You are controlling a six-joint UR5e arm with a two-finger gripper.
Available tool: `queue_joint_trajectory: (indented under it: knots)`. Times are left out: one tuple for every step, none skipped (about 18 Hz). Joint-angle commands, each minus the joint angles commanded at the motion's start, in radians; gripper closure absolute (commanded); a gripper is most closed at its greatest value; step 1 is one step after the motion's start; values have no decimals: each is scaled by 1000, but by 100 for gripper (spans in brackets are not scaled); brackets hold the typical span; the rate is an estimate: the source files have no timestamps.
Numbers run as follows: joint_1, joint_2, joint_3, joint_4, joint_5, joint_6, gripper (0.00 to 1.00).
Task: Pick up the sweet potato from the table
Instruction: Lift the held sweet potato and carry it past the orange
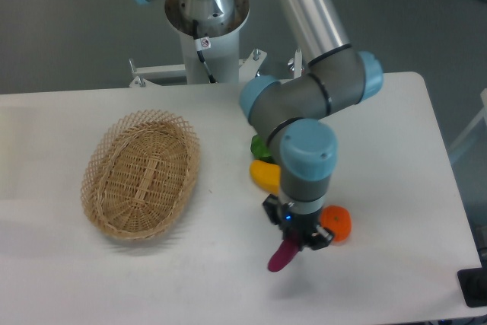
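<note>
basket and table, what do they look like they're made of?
Basket: woven wicker or straw, judging by its tan interlaced strands, open loops along the rim and matte look. Table: smooth white top, probably laminate or painted board; it shows an even surface with soft shadows and no grain. The core cannot be told.

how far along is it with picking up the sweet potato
Done: the pincer is shut on the sweet potato, which hangs tilted from it beside the orange. It clears the table.
</note>
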Motion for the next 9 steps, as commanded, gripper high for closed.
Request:
queue_joint_trajectory:
  knots:
    - [15,3,5,-21,0,9,72]
    - [31,6,17,-52,3,23,72]
    - [49,6,34,-80,5,41,72]
    - [66,5,52,-100,5,60,72]
    - [78,-1,66,-103,5,75,72]
    - [91,-8,78,-103,5,84,72]
    - [101,-12,92,-103,5,91,72]
    - [108,-21,106,-103,5,98,72]
    - [114,-29,123,-104,5,107,71]
